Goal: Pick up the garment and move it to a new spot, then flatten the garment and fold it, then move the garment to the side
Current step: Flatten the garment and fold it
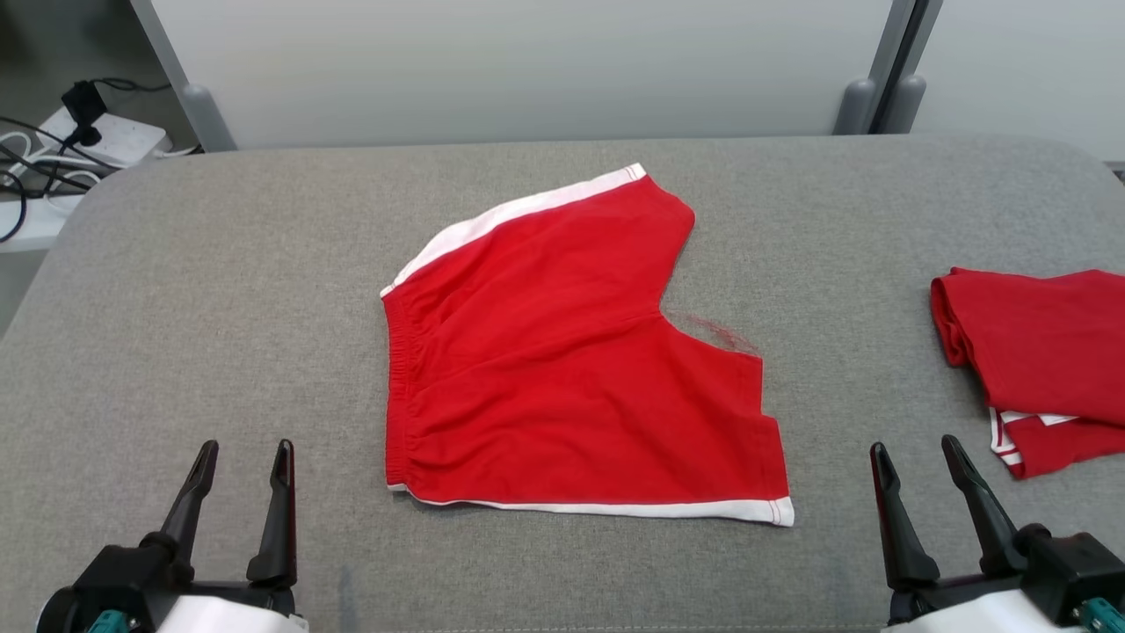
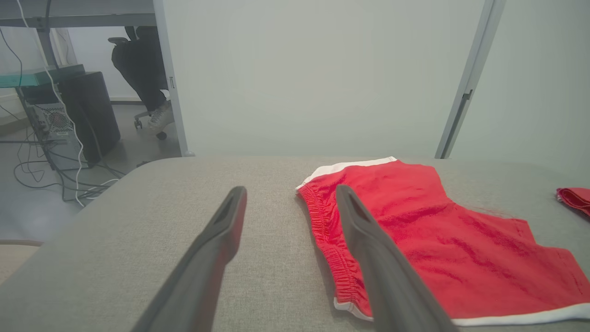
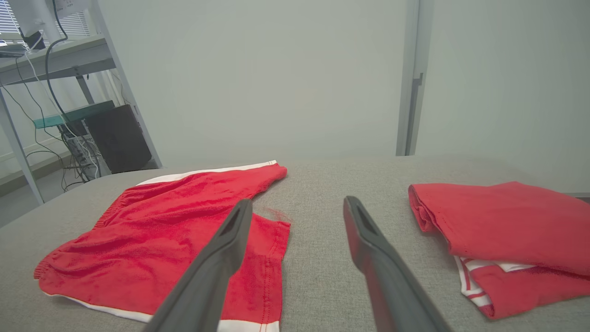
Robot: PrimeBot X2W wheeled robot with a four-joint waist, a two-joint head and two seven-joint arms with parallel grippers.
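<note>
The garment [image 1: 562, 369] is a pair of red shorts with white side stripes. It lies spread flat in the middle of the grey padded table [image 1: 220, 290], waistband to the left and legs to the right. The shorts [image 2: 438, 240] also appear in the left wrist view, and the shorts [image 3: 161, 240] in the right wrist view. My left gripper [image 1: 244, 455] hovers open at the near left, short of the waistband. Open too, my right gripper [image 1: 914, 453] hangs at the near right, clear of the leg hems. Nothing is between either pair of fingers.
A second red garment [image 1: 1037, 360], folded, with white trim, lies at the table's right edge; it also appears as the folded pile [image 3: 507, 235]. A power strip with cables [image 1: 79, 132] sits beyond the far left corner. White panels stand behind the table.
</note>
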